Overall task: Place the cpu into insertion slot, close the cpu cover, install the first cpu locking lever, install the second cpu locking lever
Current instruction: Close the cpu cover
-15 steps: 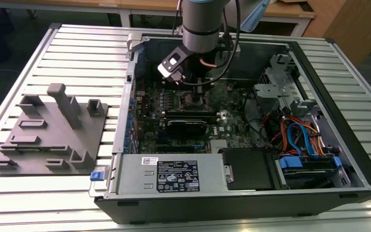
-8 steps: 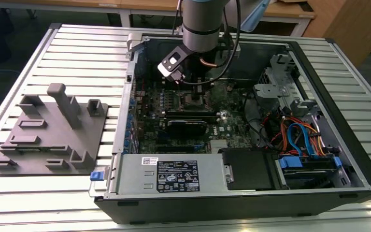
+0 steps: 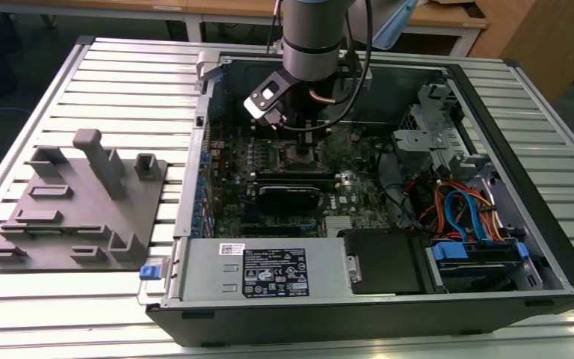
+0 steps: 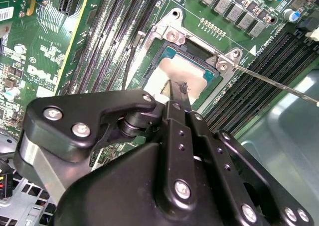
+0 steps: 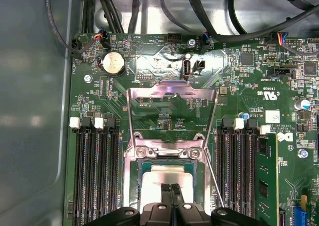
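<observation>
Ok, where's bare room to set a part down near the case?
Bare table slats on the exterior view's left, around the grey fixture. Inside the case it is crowded: gripper over the cpu, memory slots flanking, cables at the exterior view's right.

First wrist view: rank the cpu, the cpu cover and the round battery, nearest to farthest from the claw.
1. cpu, in the socket, right at the claw tips.
2. cpu cover, raised just beyond the socket.
3. round battery, at the board's edge, near the cables.
</observation>
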Available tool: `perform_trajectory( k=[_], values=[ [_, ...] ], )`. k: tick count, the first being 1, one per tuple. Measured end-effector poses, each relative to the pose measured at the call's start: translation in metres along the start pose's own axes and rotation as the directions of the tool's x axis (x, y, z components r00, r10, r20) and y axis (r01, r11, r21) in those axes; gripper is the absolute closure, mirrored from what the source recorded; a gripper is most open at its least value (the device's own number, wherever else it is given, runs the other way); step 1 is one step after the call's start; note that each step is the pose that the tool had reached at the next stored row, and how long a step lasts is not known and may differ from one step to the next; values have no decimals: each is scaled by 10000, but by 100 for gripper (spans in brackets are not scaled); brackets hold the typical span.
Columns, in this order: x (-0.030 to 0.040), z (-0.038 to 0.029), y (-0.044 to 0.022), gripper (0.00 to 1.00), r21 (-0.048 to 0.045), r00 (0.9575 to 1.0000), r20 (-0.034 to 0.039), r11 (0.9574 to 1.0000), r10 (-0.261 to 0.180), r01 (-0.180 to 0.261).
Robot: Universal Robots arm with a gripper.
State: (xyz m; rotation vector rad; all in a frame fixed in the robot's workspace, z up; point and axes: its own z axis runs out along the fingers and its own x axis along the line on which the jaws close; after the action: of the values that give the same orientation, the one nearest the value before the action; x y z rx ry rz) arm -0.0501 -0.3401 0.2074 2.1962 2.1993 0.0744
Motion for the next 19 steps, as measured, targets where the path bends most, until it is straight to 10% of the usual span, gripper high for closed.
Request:
perform_trajectory(
  k=[6,12,19],
  values=[
    [0,2,18,90,31,10000,0,10000,3,-3],
    [0,7,104,90,286,10000,4,9996,18,-18],
    [0,-1,107,90,299,10000,6,9996,20,-21]
  ],
)
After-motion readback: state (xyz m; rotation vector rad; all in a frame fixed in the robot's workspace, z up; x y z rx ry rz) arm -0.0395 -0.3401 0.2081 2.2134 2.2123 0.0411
